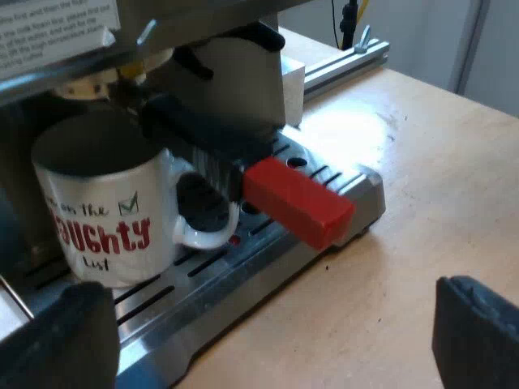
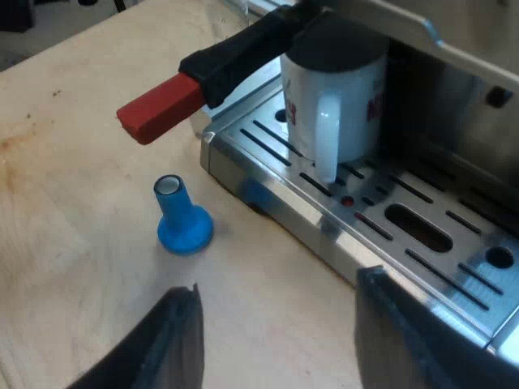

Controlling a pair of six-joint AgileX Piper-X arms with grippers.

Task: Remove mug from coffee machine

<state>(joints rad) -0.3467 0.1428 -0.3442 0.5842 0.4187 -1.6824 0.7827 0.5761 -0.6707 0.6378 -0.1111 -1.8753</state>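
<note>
A white mug [image 1: 105, 211] with red lettering stands on the espresso machine's slotted drip tray [image 1: 268, 235], under the locked-in metal holder. The holder's dark handle [image 1: 203, 142] ends in a red tip [image 1: 296, 203] that juts out past the mug's handle [image 1: 207, 219]. My left gripper [image 1: 272, 332] is open and low before the tray, with its fingers [image 1: 69, 340] apart and nothing between them. In the right wrist view the mug [image 2: 334, 97] shows its handle toward me, with the red tip [image 2: 158, 109] beside it. My right gripper [image 2: 280, 344] is open above the table near the tray's edge [image 2: 324, 231].
A blue tamper [image 2: 182, 217] stands upright on the wooden table [image 2: 73, 203], close to the tray's corner and below the red tip. An aluminium rail [image 1: 345, 61] lies on the table beyond the machine. Bare wood [image 1: 422, 194] spreads out past the tray.
</note>
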